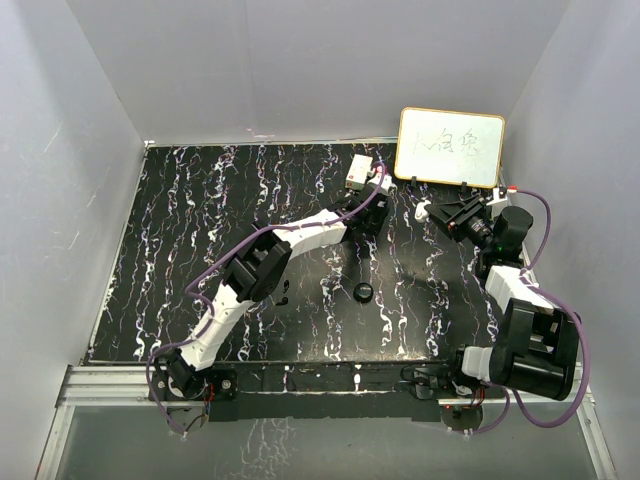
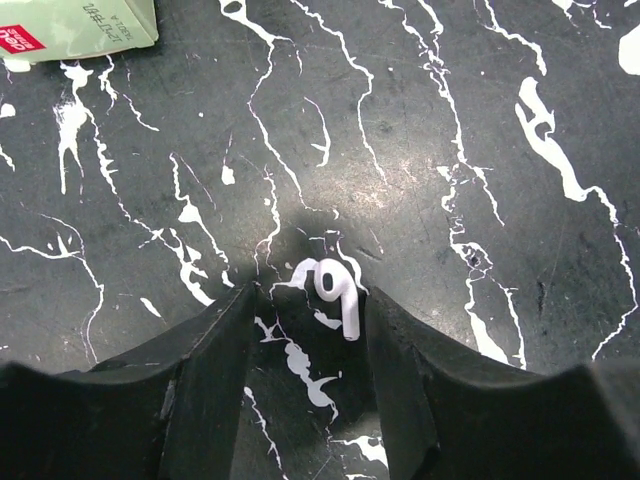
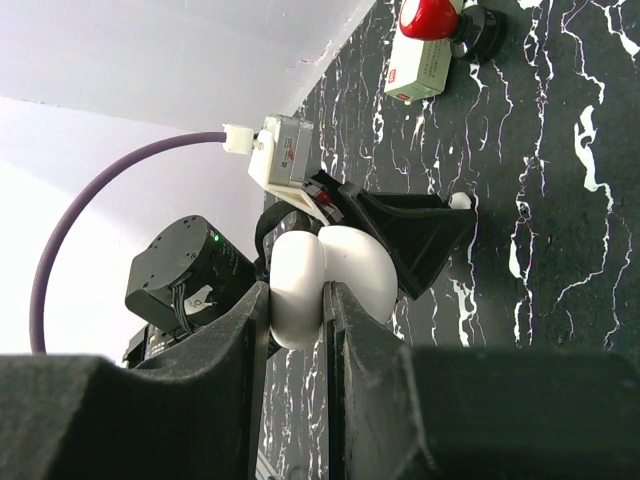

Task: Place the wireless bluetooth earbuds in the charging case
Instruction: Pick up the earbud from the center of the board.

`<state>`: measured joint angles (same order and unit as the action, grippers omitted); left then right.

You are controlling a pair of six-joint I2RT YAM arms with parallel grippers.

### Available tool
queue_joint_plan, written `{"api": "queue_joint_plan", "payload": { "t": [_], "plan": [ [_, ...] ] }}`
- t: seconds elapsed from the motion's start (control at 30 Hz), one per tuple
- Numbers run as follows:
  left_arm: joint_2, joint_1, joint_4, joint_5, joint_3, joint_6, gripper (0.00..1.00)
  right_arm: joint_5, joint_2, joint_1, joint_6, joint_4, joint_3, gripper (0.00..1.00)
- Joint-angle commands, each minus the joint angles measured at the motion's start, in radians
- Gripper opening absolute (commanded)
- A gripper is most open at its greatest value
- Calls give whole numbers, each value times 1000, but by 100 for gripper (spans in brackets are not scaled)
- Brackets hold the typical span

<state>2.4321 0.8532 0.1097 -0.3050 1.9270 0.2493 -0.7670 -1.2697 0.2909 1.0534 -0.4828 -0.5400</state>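
A tiny white stemmed earbud (image 2: 338,290) lies on the black marbled table, not a black one. My left gripper (image 2: 312,300) is open and low over the table, its fingers on either side of the earbud, which lies close to the right finger. The earbud also shows in the right wrist view (image 3: 459,201) at the left gripper's tips. My right gripper (image 3: 297,295) is shut on the white charging case (image 3: 335,270), held in the air with its lid open; one half sits between the fingers. Only one earbud shows.
A small black round puck (image 1: 364,292) lies mid-table. A white and red box (image 1: 360,172) stands at the back, also in the left wrist view (image 2: 75,25). A whiteboard (image 1: 450,147) leans at the back right. Grey walls surround the table.
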Motion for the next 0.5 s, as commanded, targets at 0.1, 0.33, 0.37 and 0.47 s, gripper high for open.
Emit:
{"api": "queue_joint_plan", "payload": {
  "t": [0.1, 0.33, 0.37, 0.47],
  "plan": [
    [35, 3, 31, -9, 54, -20, 42, -15, 10, 8, 7, -81, 5, 0],
    [53, 3, 31, -5, 72, -22, 39, -16, 7, 8, 8, -83, 5, 0],
    [55, 3, 33, -6, 75, -22, 38, -17, 7, 8, 7, -83, 5, 0],
    [57, 3, 42, -6, 75, -22, 35, -17, 7, 8, 8, -83, 5, 0]
  ]
}}
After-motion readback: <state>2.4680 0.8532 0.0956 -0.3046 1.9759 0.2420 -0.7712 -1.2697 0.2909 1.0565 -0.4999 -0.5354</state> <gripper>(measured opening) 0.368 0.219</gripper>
